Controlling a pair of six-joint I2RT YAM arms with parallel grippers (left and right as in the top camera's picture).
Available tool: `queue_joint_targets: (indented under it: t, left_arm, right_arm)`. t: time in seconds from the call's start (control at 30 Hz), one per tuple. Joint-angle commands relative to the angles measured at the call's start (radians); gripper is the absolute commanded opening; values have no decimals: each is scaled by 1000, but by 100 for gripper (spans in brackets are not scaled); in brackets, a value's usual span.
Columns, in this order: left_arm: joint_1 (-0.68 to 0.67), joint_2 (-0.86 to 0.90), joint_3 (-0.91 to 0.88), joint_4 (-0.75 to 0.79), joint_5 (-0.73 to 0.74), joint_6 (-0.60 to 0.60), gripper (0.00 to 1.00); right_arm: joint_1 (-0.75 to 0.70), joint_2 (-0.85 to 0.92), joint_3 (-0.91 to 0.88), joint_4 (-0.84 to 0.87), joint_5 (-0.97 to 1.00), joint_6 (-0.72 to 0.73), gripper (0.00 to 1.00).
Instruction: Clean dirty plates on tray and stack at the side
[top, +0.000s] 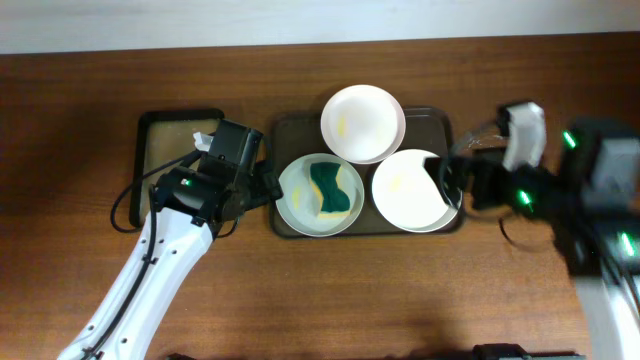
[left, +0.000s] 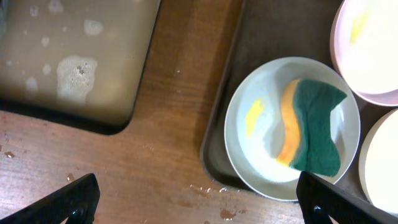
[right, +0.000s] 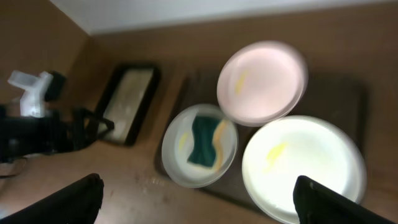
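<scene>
Left gripper at the tray's nine o'clock and right gripper at three both gape wide, holding nothing. On the tray, the near-left plate at seven carries a sponge, the near-right plate sits at five, the far plate at twelve.

Overhead looks straight down. The left wrist camera sits close at nine o'clock of the tray, the right wrist camera farther off at three. All share the plate under the sponge.
</scene>
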Motion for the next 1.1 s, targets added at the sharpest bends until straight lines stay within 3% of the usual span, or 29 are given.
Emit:
queue_joint_targets:
  t: [0.0, 0.1, 0.2, 0.27, 0.33, 0.4, 0.6, 0.9, 1.0, 1.07]
  left_arm:
    - [2, 1, 0, -2, 8, 4, 99]
    - [2, 1, 0, -2, 7, 4, 100]
    - [2, 1, 0, -2, 23, 4, 99]
    - [2, 1, 0, -2, 22, 4, 99]
    - [2, 1, 0, -6, 23, 5, 99]
    - [2, 2, 0, -9, 38, 5, 99]
    - [2, 6, 0, -5, 38, 5, 99]
    - [2, 60, 0, -5, 41, 5, 99]
    - [2, 64, 0, -5, 41, 5, 99]
    - [2, 64, 0, -3, 41, 5, 95]
  right_arm:
    - [23, 233, 26, 32, -147, -20, 85]
    - [129, 419, 26, 101, 19, -13, 85]
    - [257, 563, 26, 223, 262, 99, 67]
    - [322, 661, 26, 328, 314, 104, 64]
    - [348, 732, 26, 379, 378, 180, 52]
    - [354, 806, 26, 419, 384, 169, 52]
    - [354, 830, 22, 357, 380, 158, 43]
    - [380, 830, -35, 368, 359, 158, 42]
    - [414, 830, -50, 380, 436, 163, 42]
    - [414, 830, -50, 373, 423, 171, 31]
